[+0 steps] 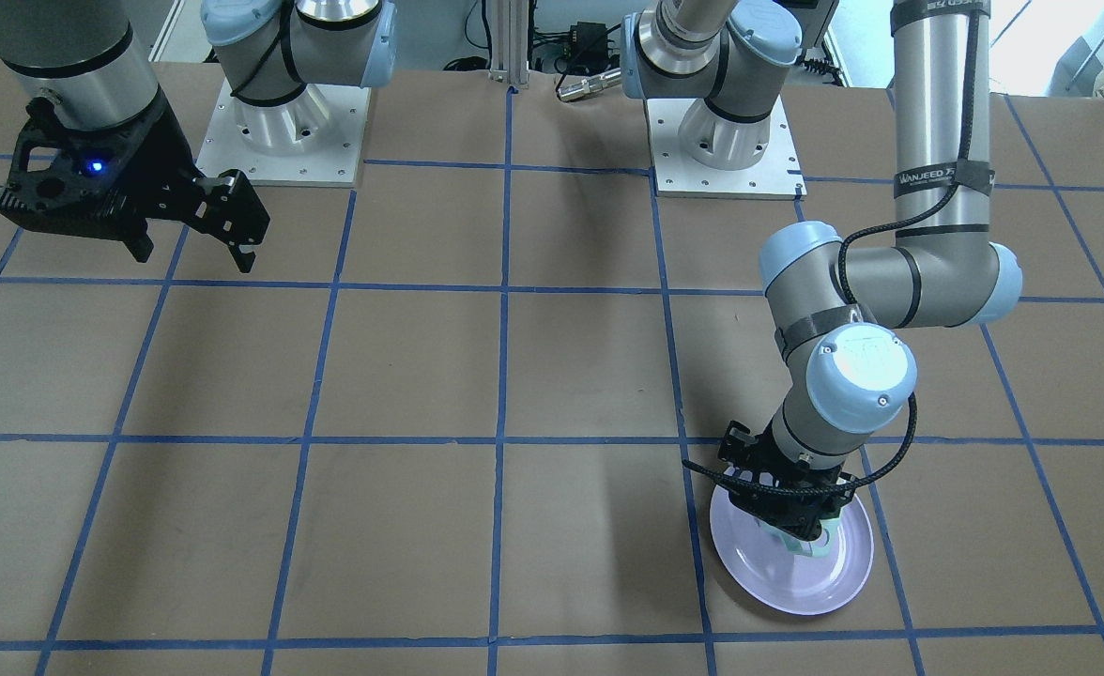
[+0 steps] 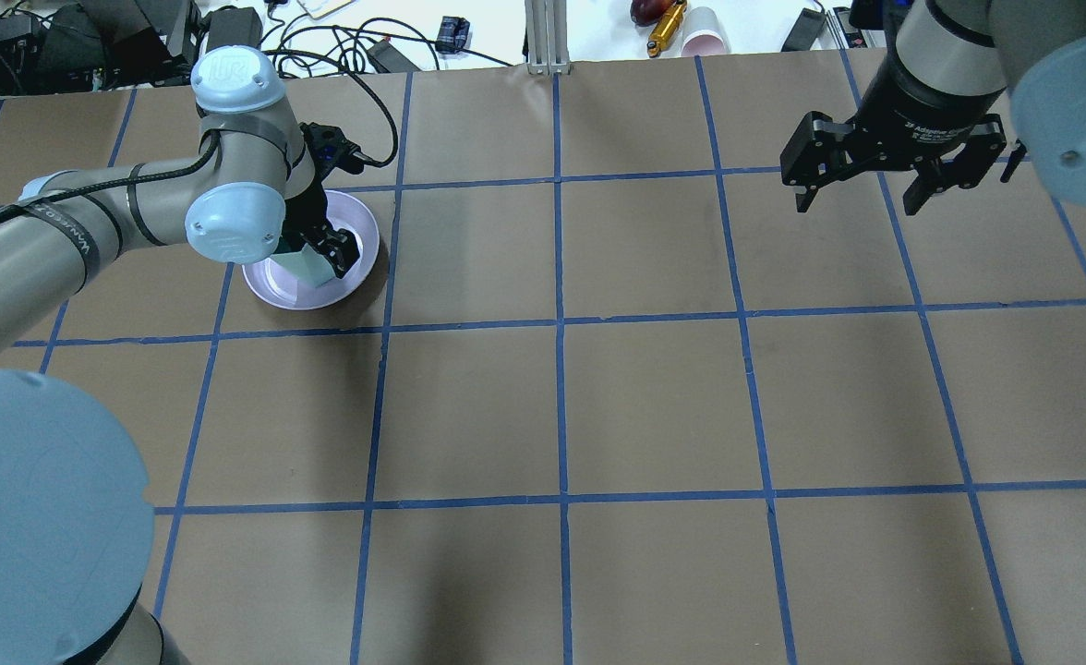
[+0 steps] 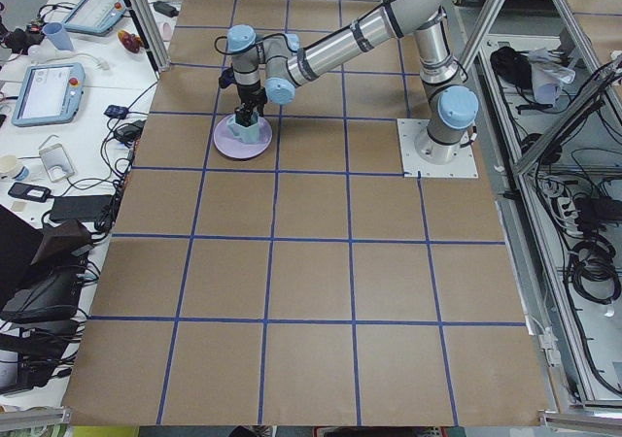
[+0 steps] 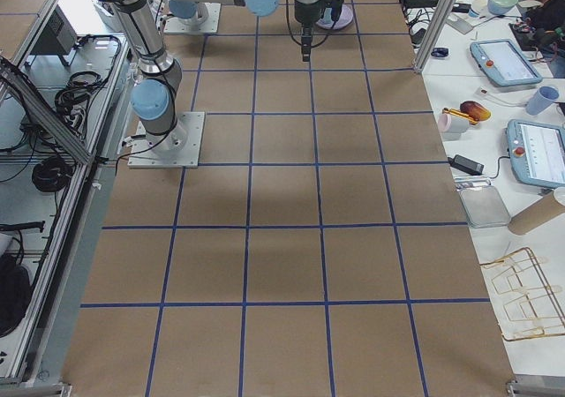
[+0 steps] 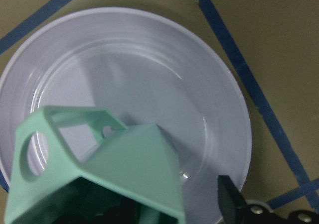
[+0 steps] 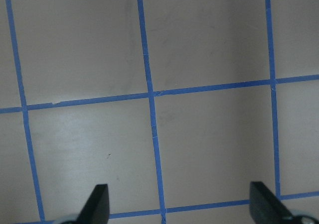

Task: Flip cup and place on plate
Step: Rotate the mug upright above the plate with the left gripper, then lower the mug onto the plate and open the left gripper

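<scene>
Table (image 2: 654,397): brown paper, blue tape grid. Cup (image 5: 129,169): rigid, light, glossy, probably chippable; best taken by its wall, where left gripper (image 2: 326,259) is releasing it, on plate (image 5: 149,59). Right gripper (image 2: 862,199): spread, empty.

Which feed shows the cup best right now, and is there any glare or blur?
Left wrist view: cup is close and soft-edged, its inside in dark shadow; plate shows mild sheen, nothing washed out. Front-facing view: sharp, but cup mostly hidden behind left gripper.

Left claw (image 2: 326,254), cup (image 2: 306,268) crowd plate (image 2: 271,288) middle; rim band uncovered; right claw (image 2: 857,205) well apart.
</scene>
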Robot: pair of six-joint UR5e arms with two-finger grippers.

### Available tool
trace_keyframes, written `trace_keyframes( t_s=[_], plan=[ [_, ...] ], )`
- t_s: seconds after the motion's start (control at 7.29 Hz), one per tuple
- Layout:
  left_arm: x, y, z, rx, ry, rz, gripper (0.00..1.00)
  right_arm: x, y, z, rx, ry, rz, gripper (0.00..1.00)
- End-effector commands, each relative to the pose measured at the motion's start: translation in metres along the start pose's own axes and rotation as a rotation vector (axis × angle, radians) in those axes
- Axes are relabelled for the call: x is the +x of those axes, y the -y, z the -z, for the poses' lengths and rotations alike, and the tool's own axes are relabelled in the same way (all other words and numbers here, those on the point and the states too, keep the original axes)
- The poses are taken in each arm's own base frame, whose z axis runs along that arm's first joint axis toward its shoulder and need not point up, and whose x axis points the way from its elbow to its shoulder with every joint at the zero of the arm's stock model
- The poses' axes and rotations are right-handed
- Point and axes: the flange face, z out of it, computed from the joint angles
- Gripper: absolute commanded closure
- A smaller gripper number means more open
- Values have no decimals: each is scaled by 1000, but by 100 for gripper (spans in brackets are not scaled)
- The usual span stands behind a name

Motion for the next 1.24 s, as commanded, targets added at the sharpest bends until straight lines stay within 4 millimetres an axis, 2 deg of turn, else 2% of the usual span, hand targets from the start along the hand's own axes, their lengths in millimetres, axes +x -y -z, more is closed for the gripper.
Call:
trace_keyframes(
  t_s=[0.0, 0.27, 0.55, 0.82, 1.1],
  plan=[
    [1, -2, 22, 28, 18, 10, 0, 0, 0, 0, 0, 0, 0, 0],
    [9, -5, 52, 64, 41, 19, 0, 0, 0, 0, 0, 0, 0, 0],
    [20, -10, 96, 120, 76, 19, 0, 0, 0, 0, 0, 0, 0, 0],
    [28, -23, 142, 181, 109, 30, 0, 0, 0, 0, 0, 0, 0, 0],
    [39, -47, 190, 155, 82, 137, 0, 0, 0, 0, 0, 0, 0, 0]
  ],
)
